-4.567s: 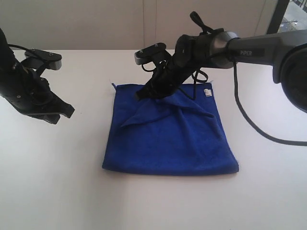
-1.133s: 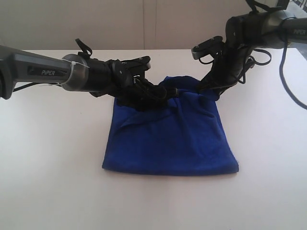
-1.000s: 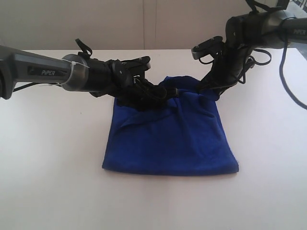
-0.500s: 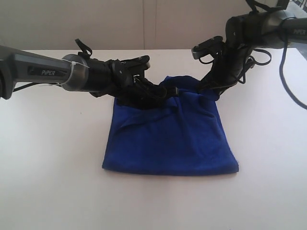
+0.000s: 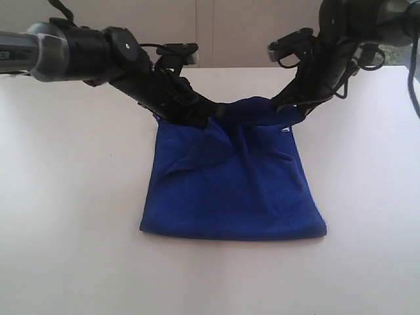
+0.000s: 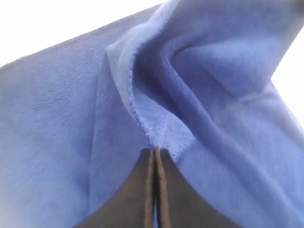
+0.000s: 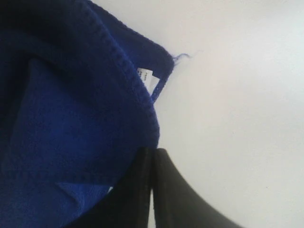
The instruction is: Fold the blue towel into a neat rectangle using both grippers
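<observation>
The blue towel (image 5: 236, 184) lies on the white table, its near part flat and its far part pulled up into a sagging ridge between the two arms. My left gripper (image 5: 211, 113) is shut on the middle of that part; in the left wrist view the black jaws (image 6: 155, 152) pinch a fold of the fleecy cloth (image 6: 213, 71). My right gripper (image 5: 289, 108) is shut on a lifted edge near the far right corner. The right wrist view shows its jaws (image 7: 153, 152) closed at the hemmed edge of the towel (image 7: 71, 118), next to a small white label (image 7: 147, 78).
The bare white table (image 5: 65, 230) spreads around the towel on all sides. A pale wall (image 5: 230, 33) runs behind it. Black cables (image 5: 367, 59) loop off the right arm above the table's far right.
The left arm has risen and swung back, lifting the middle of the towel's far part off the table. The right gripper has moved up slightly with its edge of the towel.
</observation>
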